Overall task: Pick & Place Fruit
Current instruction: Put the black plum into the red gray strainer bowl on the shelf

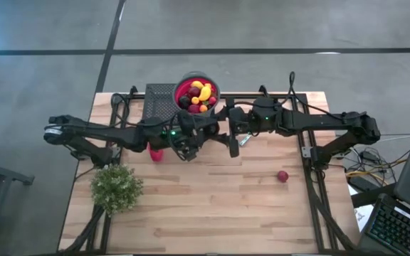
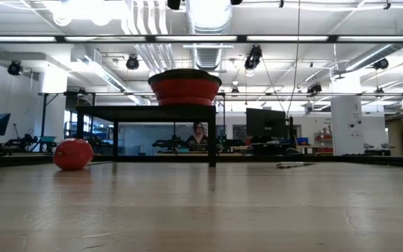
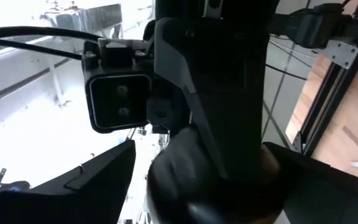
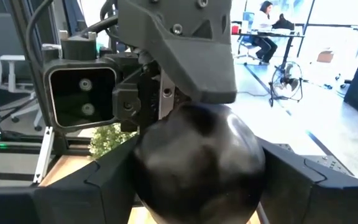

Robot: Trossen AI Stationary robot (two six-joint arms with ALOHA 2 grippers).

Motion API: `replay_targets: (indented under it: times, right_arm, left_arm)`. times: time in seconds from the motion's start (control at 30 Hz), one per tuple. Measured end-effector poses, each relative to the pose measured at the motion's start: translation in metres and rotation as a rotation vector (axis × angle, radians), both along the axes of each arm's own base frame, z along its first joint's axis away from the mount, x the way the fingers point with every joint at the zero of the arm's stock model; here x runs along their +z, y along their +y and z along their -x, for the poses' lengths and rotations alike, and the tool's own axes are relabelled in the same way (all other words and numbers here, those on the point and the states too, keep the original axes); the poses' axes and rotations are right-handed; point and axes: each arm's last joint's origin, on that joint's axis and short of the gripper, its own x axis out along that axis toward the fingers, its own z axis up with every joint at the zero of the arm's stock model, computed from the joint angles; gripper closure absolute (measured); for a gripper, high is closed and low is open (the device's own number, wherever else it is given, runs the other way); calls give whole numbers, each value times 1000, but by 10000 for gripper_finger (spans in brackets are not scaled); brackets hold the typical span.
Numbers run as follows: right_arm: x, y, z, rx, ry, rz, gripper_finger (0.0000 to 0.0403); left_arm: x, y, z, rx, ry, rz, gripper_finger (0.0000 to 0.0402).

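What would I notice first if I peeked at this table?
Probably the red bowl heaped with colourful fruit, raised on a black stand at the table's far edge. Both dark arms meet just in front of it. A bushy green plant sits near the left corner, and one small red fruit lies alone on the right.

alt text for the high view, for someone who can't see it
Seen from above, two dark robot arms meet over the middle of a wooden table, just below a red bowl full of mixed toy fruit at the far edge. A red fruit lies under the left arm, a small dark red fruit sits alone at right, and a bushy green plant stands at left.
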Motion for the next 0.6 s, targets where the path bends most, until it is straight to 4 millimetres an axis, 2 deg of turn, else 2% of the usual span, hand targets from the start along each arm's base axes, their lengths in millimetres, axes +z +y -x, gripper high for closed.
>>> replay_targets:
  times: [0.17,0.3,0.47,0.6]
  right_arm:
    - [0,0,0,-1,-4,-12,127]
    - [0,0,0,1,-3,-18,139]
    - [0,1,0,45,-4,-25,155]
    - [0,1,0,48,-4,-25,144]
  left_arm:
    - [0,0,0,0,0,-3,51]
    - [0,0,0,0,0,-3,53]
    - [0,0,0,0,3,-3,81]
    - [-1,0,0,1,8,-3,107]
